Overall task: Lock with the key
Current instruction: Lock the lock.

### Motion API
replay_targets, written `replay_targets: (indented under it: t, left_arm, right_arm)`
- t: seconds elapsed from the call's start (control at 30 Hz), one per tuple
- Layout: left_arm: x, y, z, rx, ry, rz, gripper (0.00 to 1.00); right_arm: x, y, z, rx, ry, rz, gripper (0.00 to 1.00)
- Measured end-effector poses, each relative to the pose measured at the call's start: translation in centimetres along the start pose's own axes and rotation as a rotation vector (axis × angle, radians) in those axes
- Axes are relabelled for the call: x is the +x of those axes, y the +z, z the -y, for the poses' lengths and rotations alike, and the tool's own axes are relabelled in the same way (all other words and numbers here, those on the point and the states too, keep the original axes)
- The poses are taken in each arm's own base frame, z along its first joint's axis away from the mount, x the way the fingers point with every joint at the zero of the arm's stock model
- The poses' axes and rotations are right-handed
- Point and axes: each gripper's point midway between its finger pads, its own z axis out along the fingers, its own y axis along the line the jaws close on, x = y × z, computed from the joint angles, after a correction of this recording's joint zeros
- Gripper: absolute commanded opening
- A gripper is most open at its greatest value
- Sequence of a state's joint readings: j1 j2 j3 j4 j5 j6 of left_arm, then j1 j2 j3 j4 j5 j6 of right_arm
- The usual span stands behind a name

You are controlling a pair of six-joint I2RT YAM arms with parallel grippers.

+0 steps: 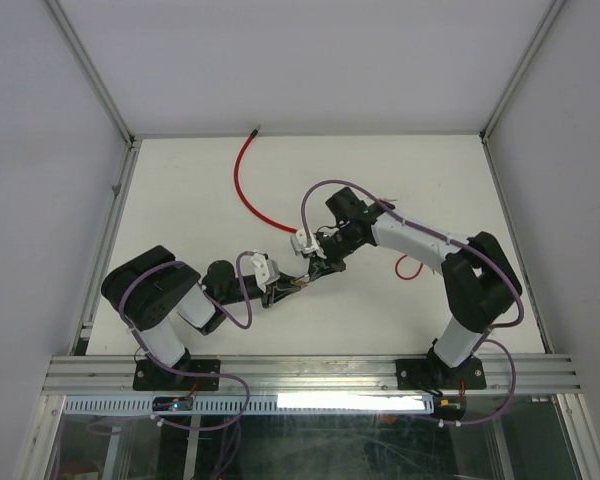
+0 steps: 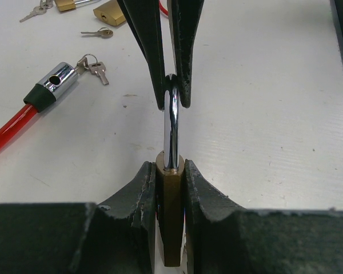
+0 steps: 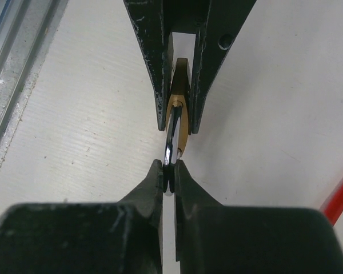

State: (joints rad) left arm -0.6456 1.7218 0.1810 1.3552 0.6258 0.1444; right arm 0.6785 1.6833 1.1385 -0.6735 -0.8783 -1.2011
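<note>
The brass padlock is held between the two arms near the front middle of the desk. The left pincer is pressed tight on its body, and the right pincer is pinching the top of its chrome shackle. Off to the side lies a red cable lock with keys hanging at its chrome head. Farther back sit a loose key and a second brass padlock.
</note>
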Motion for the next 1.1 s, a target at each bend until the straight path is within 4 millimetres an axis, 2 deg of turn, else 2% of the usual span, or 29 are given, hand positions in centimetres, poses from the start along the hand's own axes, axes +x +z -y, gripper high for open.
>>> replay_targets:
  t: [0.4,0.5,0.83,0.87,1.03,1.1]
  left_arm:
    - [0.0,0.0,0.1,0.008,0.020,0.000,0.00]
    - [0.0,0.0,0.1,0.011,0.022,0.000,0.00]
    - [0.3,-1.1,-0.2,-0.040,-0.007,0.000,0.00]
    - [0.3,-1.1,-0.3,-0.044,-0.011,0.000,0.03]
    - [0.3,-1.2,-0.5,-0.083,-0.047,0.003,0.46]
    - [0.0,-0.9,-0.5,-0.099,-0.066,0.012,0.56]
  right_arm:
    - [0.5,1.0,-0.7,-0.044,0.081,0.009,0.00]
    - [0.5,1.9,-0.8,-0.038,0.102,0.012,0.00]
    - [-1.2,3.5,0.2,-0.035,0.100,0.074,0.00]
    - [-1.3,3.5,0.2,-0.036,0.099,0.076,0.00]
    - [-1.7,2.7,0.8,-0.010,0.066,0.082,0.00]
    - [-2.0,2.8,0.7,-0.021,0.053,0.100,0.00]
